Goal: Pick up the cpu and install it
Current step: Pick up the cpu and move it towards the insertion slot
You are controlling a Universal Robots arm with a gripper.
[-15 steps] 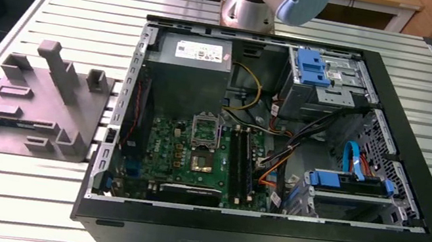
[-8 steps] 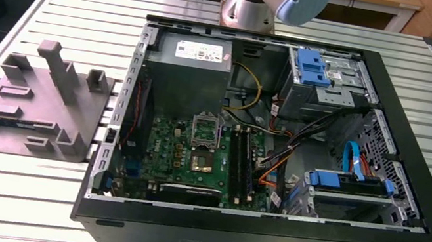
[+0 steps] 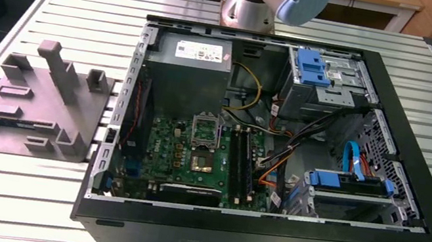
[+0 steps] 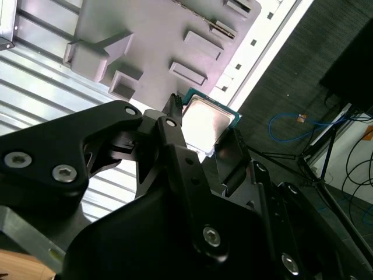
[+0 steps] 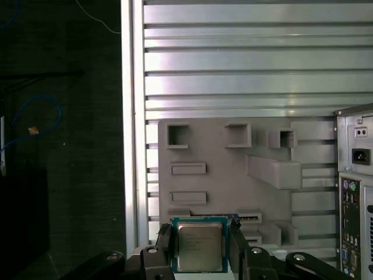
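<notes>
Over edge of grey tray (image 5: 221,153), gripper (image 5: 199,234) pinching cpu (image 5: 200,249) by its sides

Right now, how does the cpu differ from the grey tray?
The cpu is small, flat, with a shiny metal top; the grey tray is far larger, matte, with raised blocks. The cpu is gripped by the end effector; the tray lies on the slatted table. Both are greyish.
</notes>
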